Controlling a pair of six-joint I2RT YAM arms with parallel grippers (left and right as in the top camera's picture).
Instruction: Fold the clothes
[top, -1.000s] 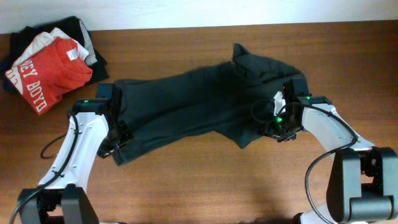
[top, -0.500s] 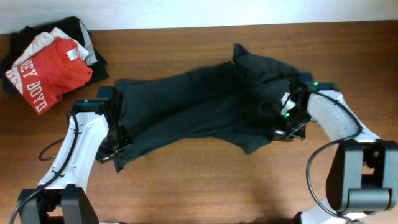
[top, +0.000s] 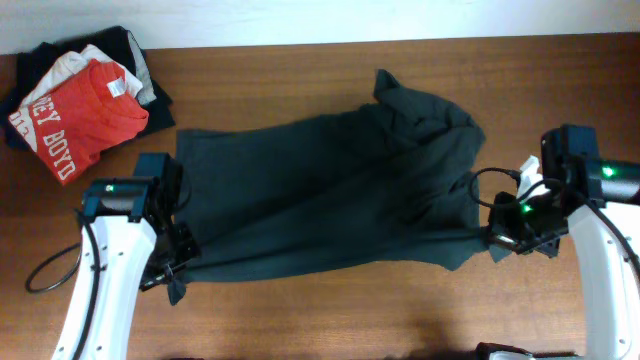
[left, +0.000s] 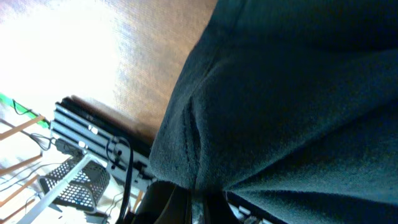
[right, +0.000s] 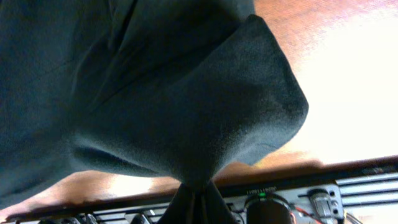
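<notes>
Across the middle of the counter (top: 330, 310) lies the dark charcoal T-shirt (top: 320, 195), pulled wide. Its near-left corner is pinched by the left end effector (top: 176, 276), its near-right edge by the right end effector (top: 492, 238). A red "BOYD" T-shirt (top: 85, 115) sits far left.

The dark T-shirt (top: 320, 190) lies stretched across the middle of the table (top: 330, 315), barring a low pass from the near side to the far. Its near hem is pinched by the left gripper (top: 172, 281) toward the near-left corner and by the right gripper (top: 492, 237) toward the right edge, and both arms block those sides. A pile of folded clothes (top: 85, 105) fills the far-left corner. Bare wood lies open along the near edge between the arms, in the far-right corner, and along the far edge between pile and shirt.
</notes>
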